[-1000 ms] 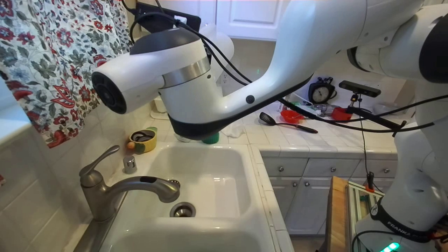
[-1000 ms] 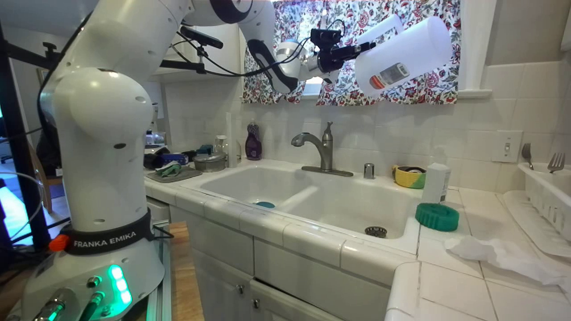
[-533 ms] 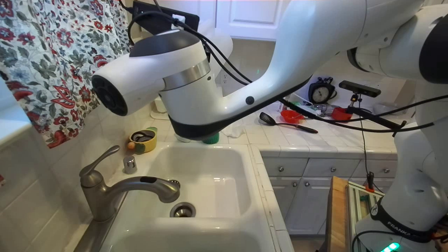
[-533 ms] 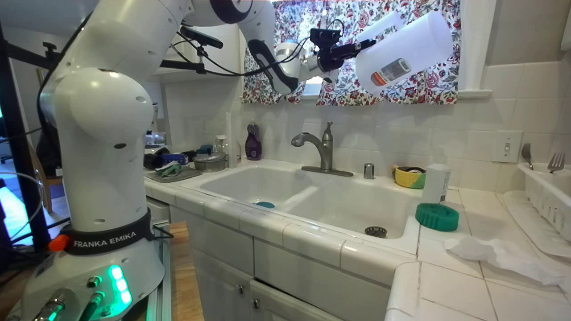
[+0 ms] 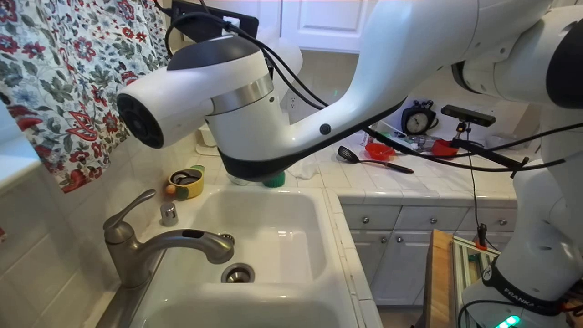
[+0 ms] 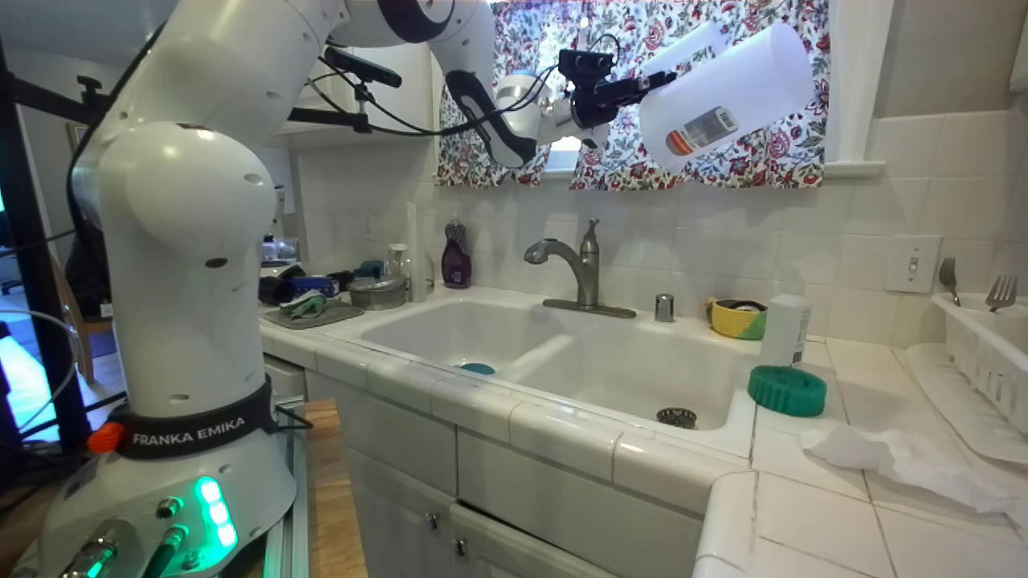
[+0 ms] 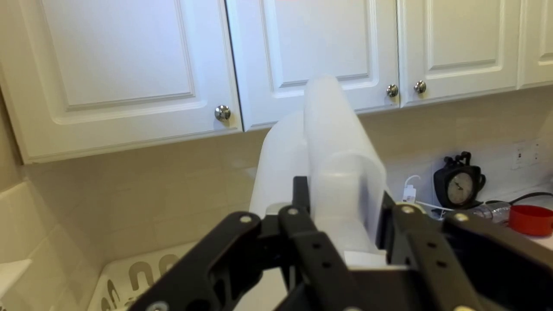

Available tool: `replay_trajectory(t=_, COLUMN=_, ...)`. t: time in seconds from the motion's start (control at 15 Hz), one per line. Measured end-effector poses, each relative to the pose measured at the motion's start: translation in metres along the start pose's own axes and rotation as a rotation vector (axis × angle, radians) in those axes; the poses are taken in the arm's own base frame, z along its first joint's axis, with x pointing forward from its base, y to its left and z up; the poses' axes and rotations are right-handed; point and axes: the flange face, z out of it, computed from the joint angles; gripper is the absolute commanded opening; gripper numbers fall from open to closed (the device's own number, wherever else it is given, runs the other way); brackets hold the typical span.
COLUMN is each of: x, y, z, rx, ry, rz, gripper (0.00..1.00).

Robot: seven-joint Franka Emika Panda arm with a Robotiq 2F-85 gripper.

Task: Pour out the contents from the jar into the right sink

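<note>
The jar (image 6: pixel 739 100) is a large translucent white plastic jug with an orange-and-grey label. It is held high in front of the curtain, tilted, with its right end raised in an exterior view. My gripper (image 6: pixel 660 82) is shut on a narrow hollow part of it, like a handle. In the wrist view, the gripper (image 7: pixel 341 211) has one finger on each side of that part, with the jar body (image 7: pixel 281 160) beyond. The right sink (image 6: pixel 634 373) is the white basin below; it also shows in an exterior view (image 5: pixel 273 214). The jar's contents cannot be made out.
The faucet (image 6: pixel 590 273) stands behind the sinks. A yellow pot (image 6: pixel 737 323), a white bottle (image 6: pixel 785 329) and a green lid (image 6: pixel 787 391) stand to the right of the basin. A dish rack (image 6: pixel 992 361) is farther right. Wall cabinets (image 7: pixel 319 39) fill the upper wrist view.
The jar's raised end tipped up slightly between one second and half a second ago and has dipped a touch since. The wrist shifted only slightly. The grip on the jar is unchanged.
</note>
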Motion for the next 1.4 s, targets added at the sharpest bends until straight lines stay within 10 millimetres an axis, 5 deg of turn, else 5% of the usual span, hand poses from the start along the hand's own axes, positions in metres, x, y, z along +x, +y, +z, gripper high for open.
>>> replay_trajectory(t=0.27, x=-0.022, y=0.005, z=0.014, rx=0.050, ry=0.176, rz=0.031, gripper=0.09)
replay_trajectory(t=0.73, x=-0.079, y=-0.004, z=0.117, rx=0.295, ry=0.472, rz=0.132, gripper=0.09)
replay_trajectory(t=1.0, x=-0.081, y=-0.011, z=0.159, rx=0.416, ry=0.657, rz=0.172, gripper=0.09)
replay_trajectory(t=1.4, x=-0.071, y=-0.009, z=0.188, rx=0.510, ry=0.918, rz=0.306, gripper=0.09)
